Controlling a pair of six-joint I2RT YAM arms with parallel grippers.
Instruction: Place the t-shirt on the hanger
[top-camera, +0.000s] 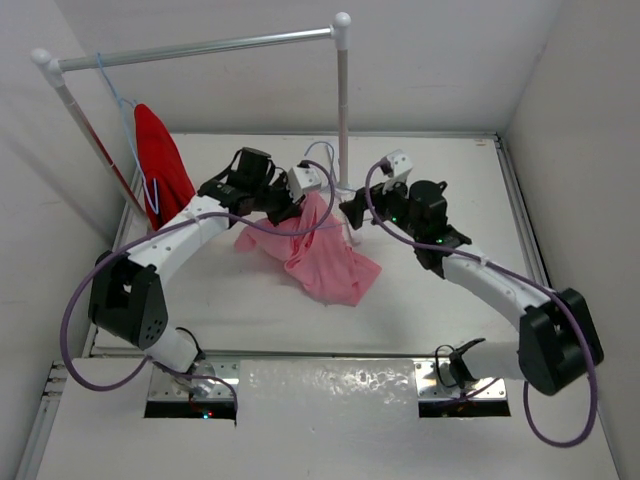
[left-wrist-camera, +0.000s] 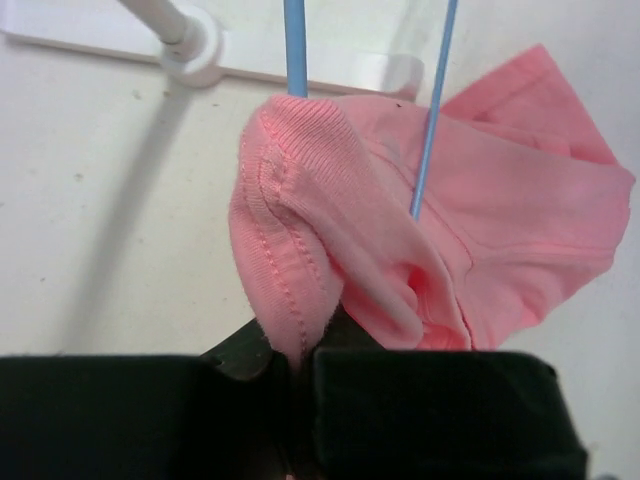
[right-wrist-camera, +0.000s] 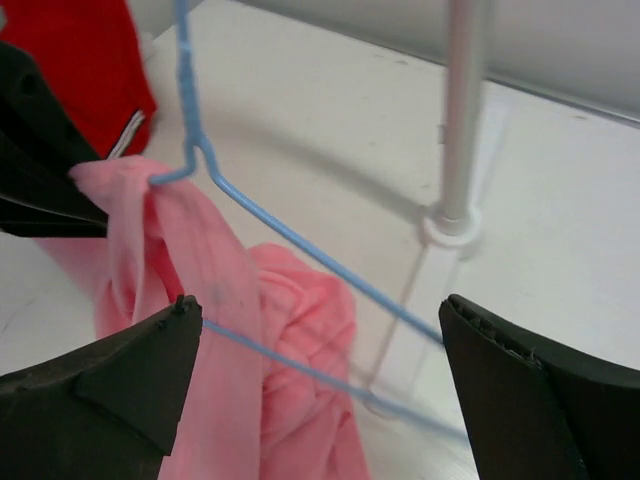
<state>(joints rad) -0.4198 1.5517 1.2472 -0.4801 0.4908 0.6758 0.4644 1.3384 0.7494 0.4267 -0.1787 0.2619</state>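
Clamped left gripper (left-wrist-camera: 300, 365) on t-shirt (left-wrist-camera: 330, 200), held right gripper (right-wrist-camera: 318, 312) apart beside hanger (right-wrist-camera: 290, 232), above white counter (top-camera: 240, 300), white walls (top-camera: 450, 60) around.

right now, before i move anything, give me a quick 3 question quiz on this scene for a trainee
1. True or false: the left claw is shut on the pink t-shirt.
2. Pick one: the right claw, beside the hanger, is A) clamped on the wire, B) open, C) gripping red cloth.
3. Fill in: the garment already hanging from the rack is ____ in colour.

Key: 1 true, it pinches the ribbed collar. 2 B, its fingers stand wide apart. 3 red; the red garment hangs at the back left.
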